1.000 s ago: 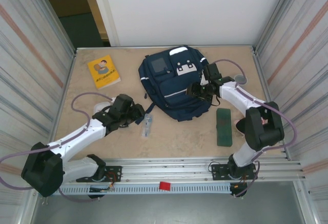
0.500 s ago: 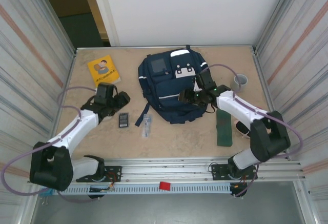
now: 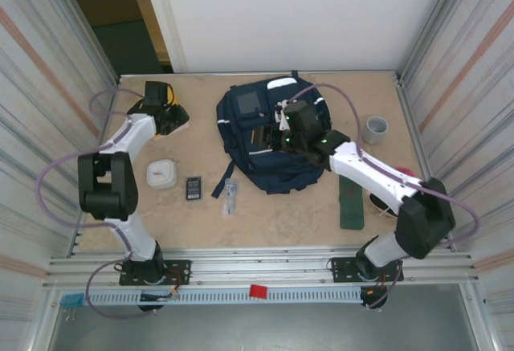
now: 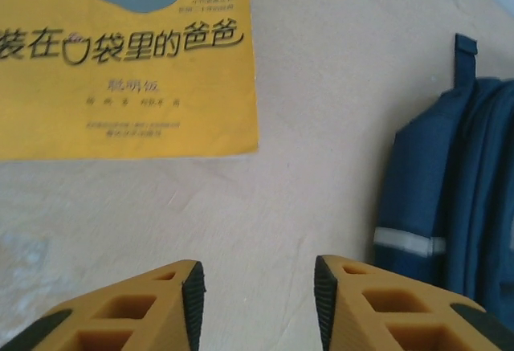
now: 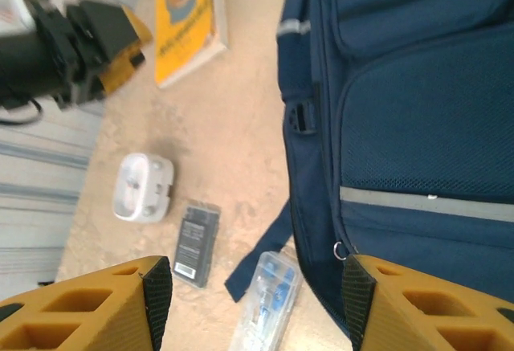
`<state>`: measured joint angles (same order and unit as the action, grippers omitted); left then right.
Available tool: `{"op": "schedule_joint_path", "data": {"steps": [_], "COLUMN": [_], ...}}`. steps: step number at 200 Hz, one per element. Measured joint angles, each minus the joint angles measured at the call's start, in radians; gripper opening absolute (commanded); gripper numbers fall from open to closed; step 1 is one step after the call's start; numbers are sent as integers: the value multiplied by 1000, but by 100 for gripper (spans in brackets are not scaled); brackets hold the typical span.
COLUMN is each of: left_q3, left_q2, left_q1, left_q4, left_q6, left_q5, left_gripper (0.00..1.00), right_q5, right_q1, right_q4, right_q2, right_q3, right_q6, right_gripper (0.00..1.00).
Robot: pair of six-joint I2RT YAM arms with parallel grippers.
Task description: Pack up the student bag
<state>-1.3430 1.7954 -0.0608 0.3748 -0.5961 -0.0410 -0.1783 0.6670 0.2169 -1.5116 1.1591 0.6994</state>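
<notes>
Off to the left of the student bag (image 3: 241, 126), the left gripper (image 4: 257, 283) is hovering part-open, seemingly empty, the yellow book (image 4: 120, 62) lying just ahead.

left claw (image 4: 259, 288) fingers apart, right claw (image 5: 250, 291) spread wide

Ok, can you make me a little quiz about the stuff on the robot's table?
1. True or false: the yellow book is inside the student bag.
2. Which thing lies closest to the white box? A) the green pencil case B) the small black gadget C) the grey roll
3. Fill in the blank: the right gripper is above the edge of the ____.

Key: 1 false, the book lies on the table beside the bag. 2 B. 3 student bag.
</notes>
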Motion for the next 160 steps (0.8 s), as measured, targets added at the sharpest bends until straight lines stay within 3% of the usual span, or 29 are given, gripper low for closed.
{"op": "schedule_joint_path", "data": {"steps": [21,108,160], "left_q3": [-67,-167,-319], "left_q2": [84,247,403], "left_q1": [2,126,131], "left_q4": [23,41,62], "left_q6": [-10,-90,-119], "left_q5": [21,13,-41], "left_gripper": [26,25,10], "right_q5": [4,-29,-61], "right_q1": [0,-93,-152], "right_q4": [-28,-190,-253], "right_q2": [-64,-240,-282], "right_q3": [0,-66,-111], "right_q6": [6,66,109], "right_gripper": [59,60,60]}}
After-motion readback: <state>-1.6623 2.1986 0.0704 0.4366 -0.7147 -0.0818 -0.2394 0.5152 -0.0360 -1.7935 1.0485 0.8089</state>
